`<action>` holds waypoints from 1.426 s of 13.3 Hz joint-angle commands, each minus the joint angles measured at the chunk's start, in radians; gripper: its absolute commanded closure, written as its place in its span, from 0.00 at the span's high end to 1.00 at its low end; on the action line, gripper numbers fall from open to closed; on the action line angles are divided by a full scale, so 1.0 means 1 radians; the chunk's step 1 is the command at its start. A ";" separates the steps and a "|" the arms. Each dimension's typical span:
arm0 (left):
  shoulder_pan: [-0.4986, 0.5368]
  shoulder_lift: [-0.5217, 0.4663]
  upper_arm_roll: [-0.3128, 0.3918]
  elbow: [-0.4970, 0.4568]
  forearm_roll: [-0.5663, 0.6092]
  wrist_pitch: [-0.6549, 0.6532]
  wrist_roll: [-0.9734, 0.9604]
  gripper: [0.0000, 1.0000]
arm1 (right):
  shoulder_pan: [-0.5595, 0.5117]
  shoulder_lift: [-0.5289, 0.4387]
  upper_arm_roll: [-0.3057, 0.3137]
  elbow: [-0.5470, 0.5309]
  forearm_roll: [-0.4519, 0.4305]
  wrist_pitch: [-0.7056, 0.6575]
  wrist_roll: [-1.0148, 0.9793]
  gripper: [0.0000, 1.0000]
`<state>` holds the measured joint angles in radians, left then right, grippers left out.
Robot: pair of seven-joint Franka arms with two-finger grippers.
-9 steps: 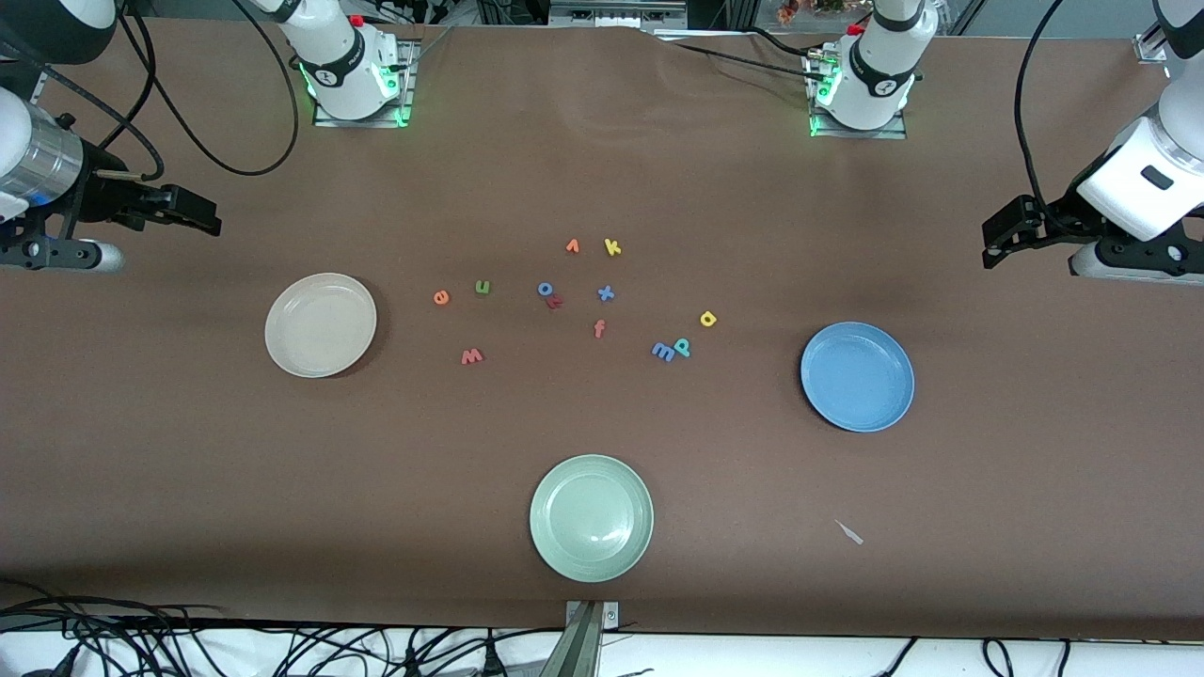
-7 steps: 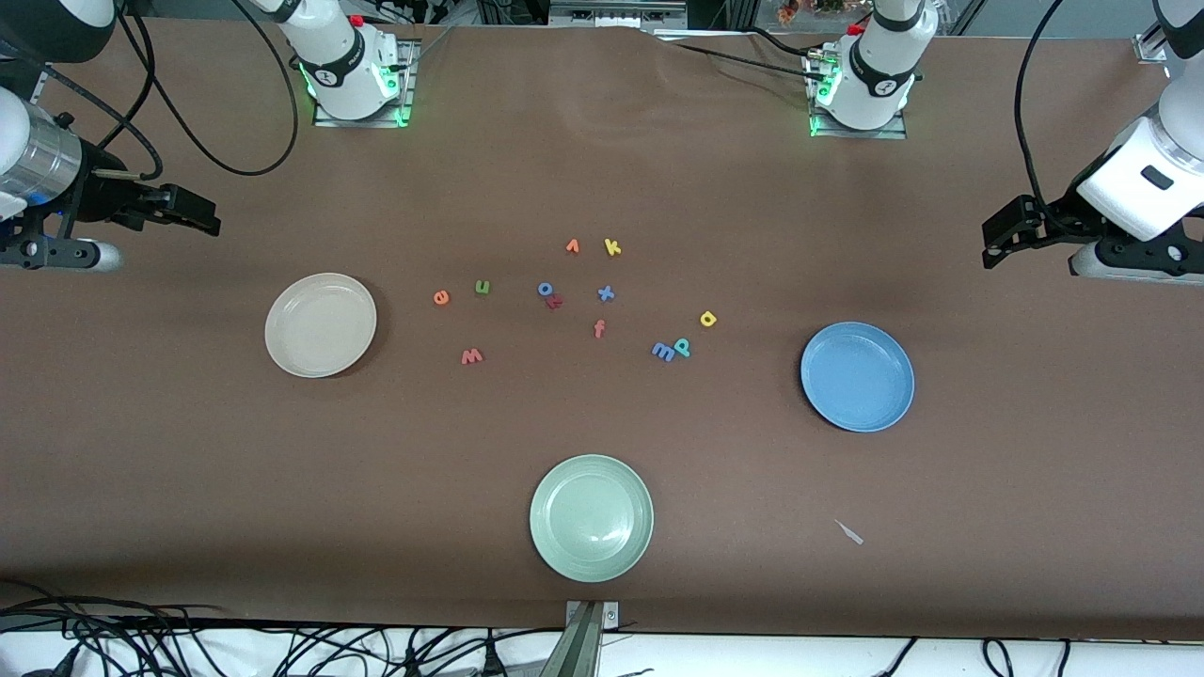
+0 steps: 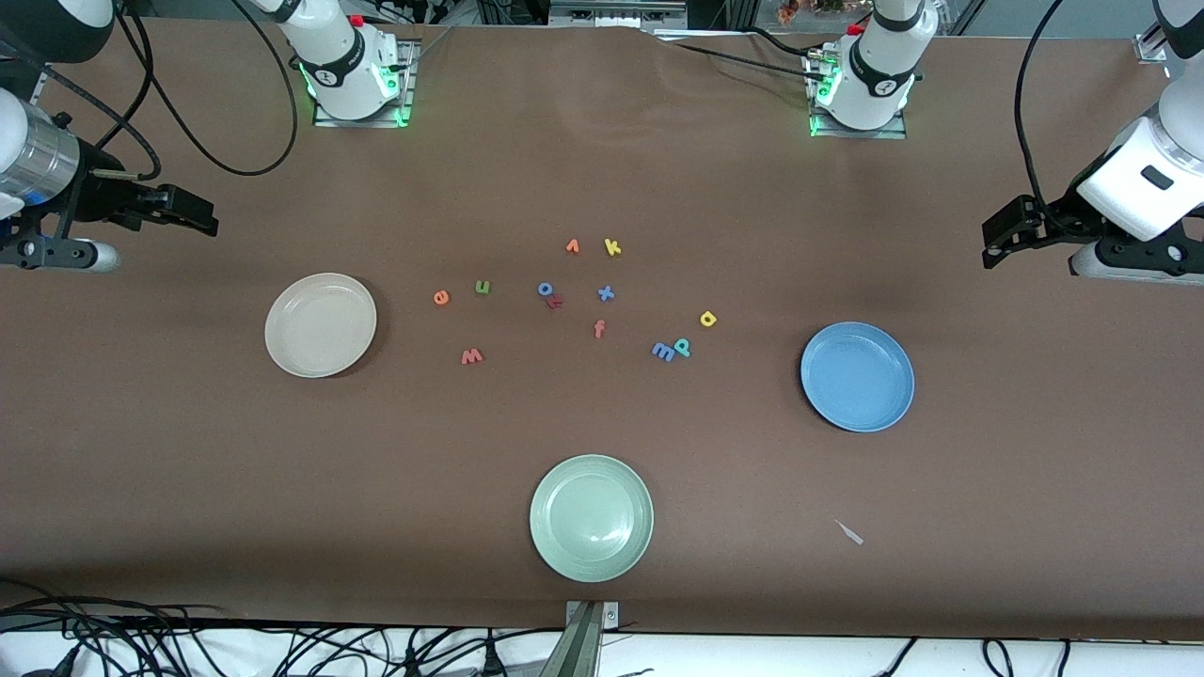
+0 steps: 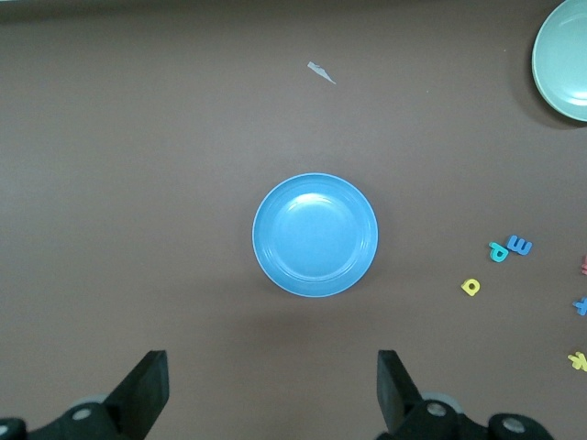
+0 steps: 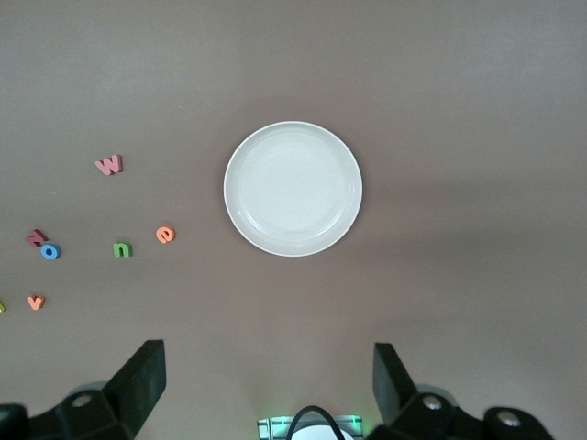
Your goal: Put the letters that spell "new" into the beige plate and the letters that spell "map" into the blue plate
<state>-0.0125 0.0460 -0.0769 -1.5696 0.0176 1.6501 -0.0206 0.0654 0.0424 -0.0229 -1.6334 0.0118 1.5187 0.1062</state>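
Start of the sort; nothing is placed yet. My left gripper (image 4: 271,390) hangs with its fingers spread wide and empty, high over the bare table at the left arm's end, farther from the front camera than the round medium-blue shallow plate (image 3: 857,376). My right gripper (image 5: 266,385) hangs in the same way, fingers spread and empty, at the right arm's end, farther from the front camera than the round cream-beige shallow plate (image 3: 321,324). Both plates are empty.

All letters lie flat on the brown table cover (image 3: 602,169) between the two plates. The tiny green foam n (image 3: 483,287) and orange foam e (image 3: 441,297) lie side by side, a small gap between them; the reddish-pink foam w (image 3: 472,355) lies nearer to the front camera, apart from both. The blue foam m (image 3: 663,351) and teal-green foam p (image 3: 682,346) touch or nearly touch; the yellow foam a (image 3: 708,319) lies near them, toward the blue plate. Among the distractors are an orange-red f (image 3: 599,328), a blue x (image 3: 606,293) and a pale green plate (image 3: 591,517).

Handling, as I judge it: the foam letters are very light, soft and thin, so they will likely compress and may slide. I would pinch each across its outer edges, straight from above. The m and p need care, since closing on one may drag the other.
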 commanded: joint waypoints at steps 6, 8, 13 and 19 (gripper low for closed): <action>-0.001 0.006 0.003 0.011 -0.015 -0.015 0.007 1.00 | -0.010 0.004 0.004 0.017 -0.012 -0.014 -0.011 1.00; -0.004 0.006 0.003 0.011 -0.015 -0.015 0.007 1.00 | -0.012 0.004 0.003 0.015 -0.006 -0.015 -0.011 1.00; -0.009 0.009 0.003 0.011 -0.015 -0.004 0.008 1.00 | -0.012 0.004 -0.003 0.017 -0.001 -0.015 -0.011 1.00; -0.009 0.011 0.003 0.006 -0.008 0.011 0.008 1.00 | -0.010 0.004 -0.003 0.015 0.000 -0.015 -0.011 1.00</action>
<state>-0.0157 0.0531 -0.0782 -1.5698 0.0176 1.6567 -0.0206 0.0635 0.0432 -0.0289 -1.6335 0.0117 1.5176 0.1062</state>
